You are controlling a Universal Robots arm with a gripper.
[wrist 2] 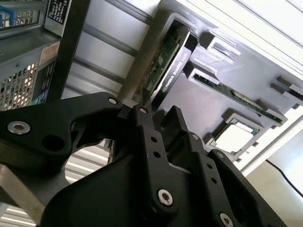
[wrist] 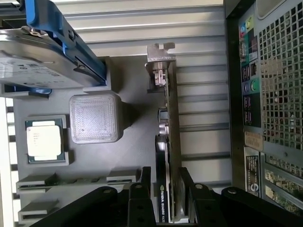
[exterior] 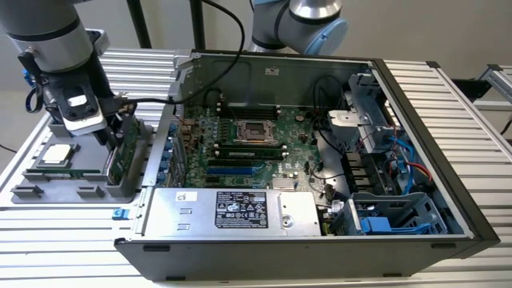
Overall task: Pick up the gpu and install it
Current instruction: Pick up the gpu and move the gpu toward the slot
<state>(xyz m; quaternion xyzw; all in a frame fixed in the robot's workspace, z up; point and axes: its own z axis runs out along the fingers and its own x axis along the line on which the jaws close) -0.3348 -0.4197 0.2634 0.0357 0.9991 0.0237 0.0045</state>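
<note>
The gripper [wrist: 165,178] straddles the gpu [wrist: 171,113] (merely bracketing it, not gripping it), which stands on edge in the gray holder [wrist: 137,146].

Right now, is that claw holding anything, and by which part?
It is holding nothing. The gripper straddles the gpu near the end opposite its silver bracket; the card stands in the grey tray.

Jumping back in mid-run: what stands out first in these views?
The open computer case sits mid-frame in the exterior view, motherboard exposed. In the first wrist view, the hand sits over the gpu, which stands on edge in a gray holder beside the case.
</note>
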